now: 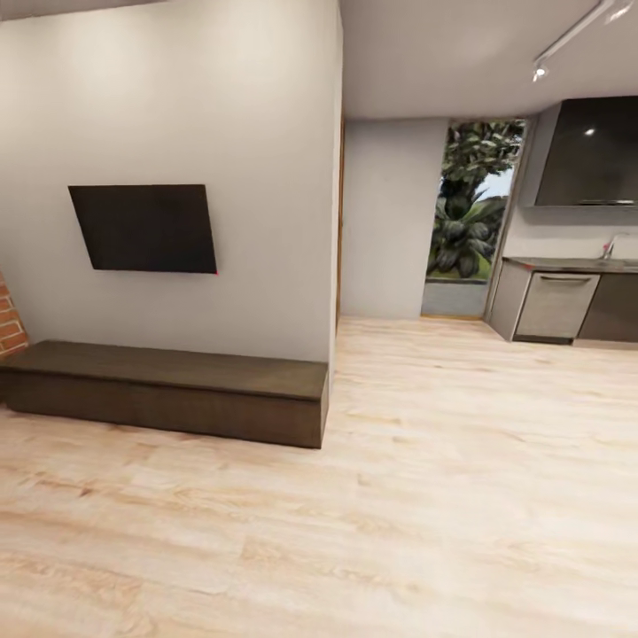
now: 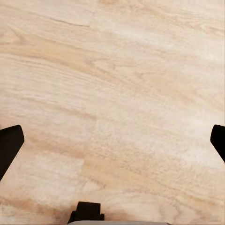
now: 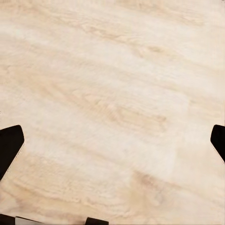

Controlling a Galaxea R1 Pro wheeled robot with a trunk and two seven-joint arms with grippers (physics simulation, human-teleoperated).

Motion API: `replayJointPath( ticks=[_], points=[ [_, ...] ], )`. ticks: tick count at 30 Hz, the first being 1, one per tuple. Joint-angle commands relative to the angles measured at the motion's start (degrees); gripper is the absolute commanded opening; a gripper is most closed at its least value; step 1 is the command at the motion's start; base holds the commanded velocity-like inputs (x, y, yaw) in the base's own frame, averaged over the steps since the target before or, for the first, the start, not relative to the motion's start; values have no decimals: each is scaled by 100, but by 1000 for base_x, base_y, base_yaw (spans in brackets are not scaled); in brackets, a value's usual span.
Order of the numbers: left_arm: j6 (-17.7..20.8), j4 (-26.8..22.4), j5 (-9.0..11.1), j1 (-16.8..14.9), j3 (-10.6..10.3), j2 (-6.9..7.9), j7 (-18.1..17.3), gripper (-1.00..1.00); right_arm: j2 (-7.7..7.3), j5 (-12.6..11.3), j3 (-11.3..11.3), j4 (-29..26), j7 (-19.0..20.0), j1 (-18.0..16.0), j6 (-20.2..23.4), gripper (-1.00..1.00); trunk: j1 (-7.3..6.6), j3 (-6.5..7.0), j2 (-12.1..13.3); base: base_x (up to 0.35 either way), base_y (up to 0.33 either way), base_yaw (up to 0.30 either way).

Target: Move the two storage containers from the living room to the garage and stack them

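My left claw (image 2: 112, 140) hangs wide open in the left wrist view: its two black fingertips (image 2: 9, 147) sit at opposite edges of the picture, far apart, with nothing between them. It points straight down at the wood plank floor (image 2: 117, 93) and stands clear of it, touching nothing. A small dark piece of the wrist housing (image 2: 86, 212) shows by the picture's edge. My right claw (image 3: 112, 140) reads the same in the right wrist view: black fingertips (image 3: 9, 147) spread to opposite edges, nothing held, aimed down at the planks and clear of them.
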Motion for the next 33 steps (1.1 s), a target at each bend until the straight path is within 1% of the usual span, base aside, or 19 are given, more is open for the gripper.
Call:
replayJointPath(
  ticks=[1,10,33],
  points=[
    [-13,8,-5,-5,49,0,-50,100,2,53,-40,-10,20,2,-11,100,4,-5,-3,326,0,251],
    [-13,7,-5,-5,50,0,-49,100,2,53,-38,-10,20,2,-11,100,4,-5,-3,326,-47,252],
    [-13,7,-5,-5,49,0,-47,100,2,53,-39,-8,20,2,-11,100,4,-5,-3,326,-119,252]
  ],
)
